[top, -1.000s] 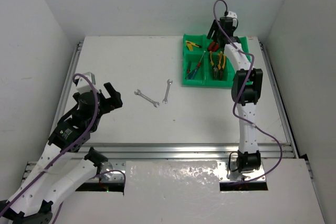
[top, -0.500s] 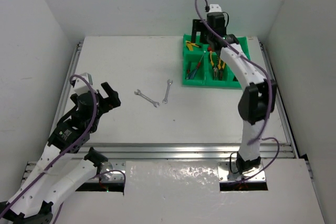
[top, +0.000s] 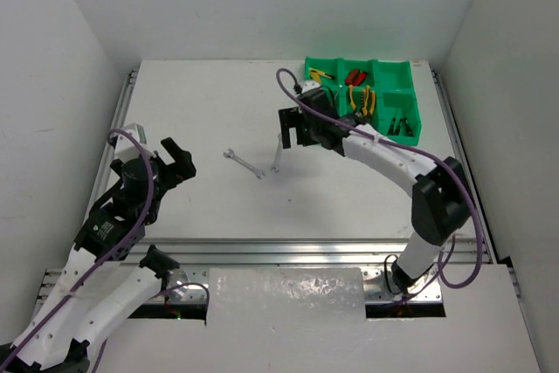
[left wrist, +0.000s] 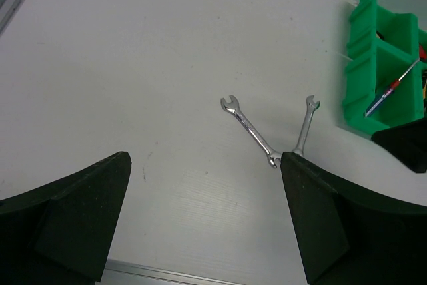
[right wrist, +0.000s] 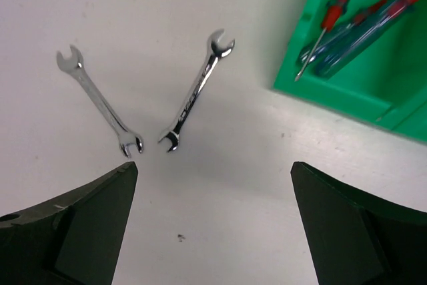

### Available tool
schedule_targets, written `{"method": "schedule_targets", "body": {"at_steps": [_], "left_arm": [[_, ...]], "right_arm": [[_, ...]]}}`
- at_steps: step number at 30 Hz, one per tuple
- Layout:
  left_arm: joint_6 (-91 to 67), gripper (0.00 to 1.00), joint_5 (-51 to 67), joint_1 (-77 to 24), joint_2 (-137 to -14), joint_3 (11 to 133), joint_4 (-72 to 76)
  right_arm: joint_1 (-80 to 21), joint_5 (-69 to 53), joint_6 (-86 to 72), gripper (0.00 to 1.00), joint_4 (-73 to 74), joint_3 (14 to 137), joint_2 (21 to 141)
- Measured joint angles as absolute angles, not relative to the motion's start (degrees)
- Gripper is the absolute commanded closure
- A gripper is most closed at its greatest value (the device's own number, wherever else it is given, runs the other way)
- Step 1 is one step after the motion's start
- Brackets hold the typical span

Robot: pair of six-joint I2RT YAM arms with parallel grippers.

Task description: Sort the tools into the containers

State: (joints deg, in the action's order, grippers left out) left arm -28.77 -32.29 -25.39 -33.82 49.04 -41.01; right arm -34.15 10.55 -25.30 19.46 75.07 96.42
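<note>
- Toward the middle of the bench, somewhat left of the tray, we count two silver wrenches lying flat on the bare surface: a left wrench (right wrist: 100,101) and a right wrench (right wrist: 197,91).
- Their near ends sit close together without touching and their far ends spread apart, so the pair forms a V opening toward the far edge.
- We see one green tray (top: 395,85) at the far right corner; the right arm crosses over its left side.
- In the tray we make out yellow-handled pliers (top: 362,99) and something red (top: 354,76) in the far row (too small for a firm count).
- The right wrist view shows several thin screwdrivers (right wrist: 360,25) with red and blue handles bundled in one compartment at the tray's left end; we cannot count them exactly.
- The right gripper (top: 291,131) hangs above the two wrenches, jaws spread wide, with nothing between them.
- The left gripper (left wrist: 203,165) is raised near the left edge of the bench, well apart from the wrenches, equally wide apart and empty.
</note>
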Motion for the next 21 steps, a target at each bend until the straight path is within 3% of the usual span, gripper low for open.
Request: {"method": "schedule_targets", "body": {"at_steps": [4, 9, 15, 16, 21], "left_arm": [[-28.8, 0.07, -32.3, -25.4, -33.2, 49.0, -41.0], [-28.7, 0.07, -31.6, -25.4, -33.3, 48.6, -40.9], [-28.5, 0.07, -30.3, -25.4, -33.6, 48.6, -40.9], [-28.5, 0.07, -30.2, -25.4, -33.6, 48.6, -40.7], [-28.3, 0.07, -29.3, -25.4, -31.7, 47.9, -40.3]], "right_arm": [[-36.2, 12.8, -29.3, 0.14, 23.2, 78.7, 104.0], [-36.6, 14.7, -34.2, 0.27, 28.2, 93.3, 118.9], [-36.9, 16.6, -36.5, 0.46, 33.9, 105.6, 132.3], [-37.0, 16.8, -36.5, 0.53, 34.6, 107.4, 134.2], [-37.3, 17.8, -37.0, 0.70, 37.4, 111.9, 138.0]]}}
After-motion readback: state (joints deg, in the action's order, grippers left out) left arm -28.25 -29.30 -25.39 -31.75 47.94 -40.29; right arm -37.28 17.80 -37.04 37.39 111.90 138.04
